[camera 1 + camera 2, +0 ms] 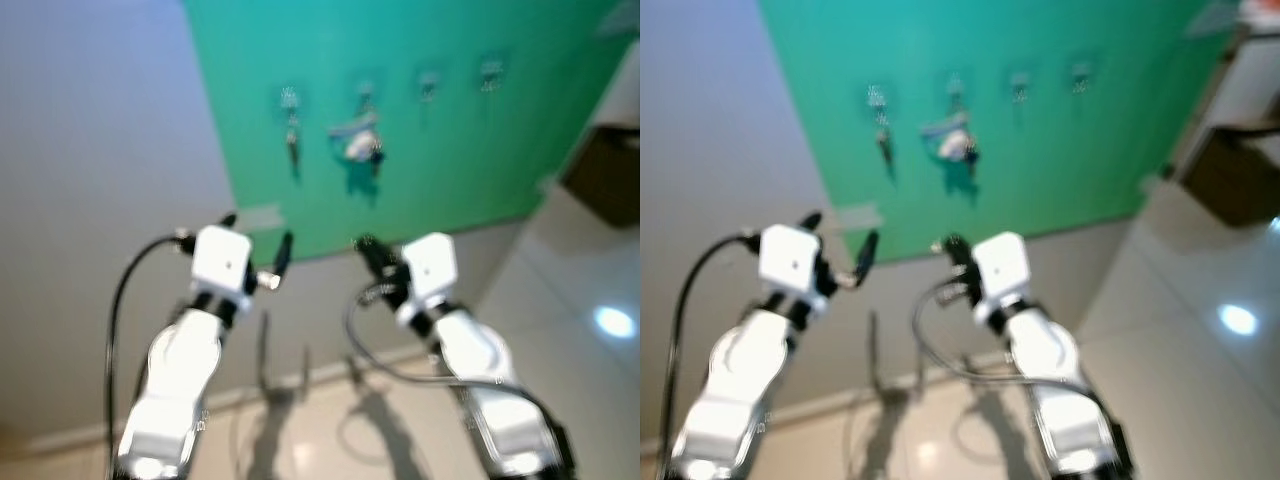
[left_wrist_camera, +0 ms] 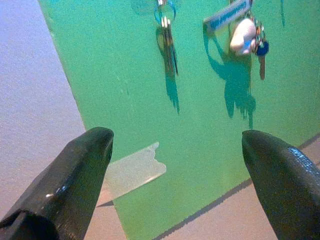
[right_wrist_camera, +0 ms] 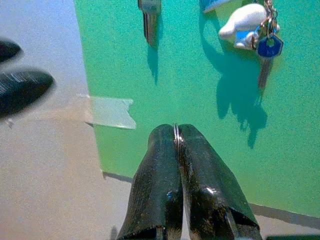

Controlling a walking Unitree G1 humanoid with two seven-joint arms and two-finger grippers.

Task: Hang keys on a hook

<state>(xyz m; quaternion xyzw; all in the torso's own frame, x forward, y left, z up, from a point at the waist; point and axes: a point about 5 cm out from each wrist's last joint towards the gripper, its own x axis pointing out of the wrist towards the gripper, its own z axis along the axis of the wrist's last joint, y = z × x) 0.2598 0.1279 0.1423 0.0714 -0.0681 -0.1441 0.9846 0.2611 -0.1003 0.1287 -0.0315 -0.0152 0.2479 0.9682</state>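
Right gripper (image 3: 176,145), right wrist view: nearest the lens, jaws clenched on a thin metal key ring (image 3: 176,131) whose edge peeps out between the two fingers (image 3: 155,190); the keys on it are hidden.
Board, right wrist view: green board (image 3: 165,90) straight ahead, with a strip of tape (image 3: 111,112) at its edge.
Left gripper (image 2: 177,145), left wrist view: jaws released wide, nothing between them, pointed at the board's lower part.
Hung items, left wrist view: a set of keys and a keychain bunch (image 2: 245,35) hang on the board (neither touched by a gripper).
Head views: both white arms are raised before the board, well short of it, the picture blurred.
Hooks, head views: four in a row; first hook (image 1: 290,97) and second hook (image 1: 366,92) are occupied, third hook (image 1: 428,82) and fourth hook (image 1: 490,72) look free.
Progress: ring in hand; the reach and hanging are not yet done.
Open room: the free hooks lie up and right of the right gripper, with bare board around them; the hanging bunch beside the third hook is what it could snag. Dark furniture (image 1: 605,175) stands off to the right by the pale floor (image 1: 560,300).
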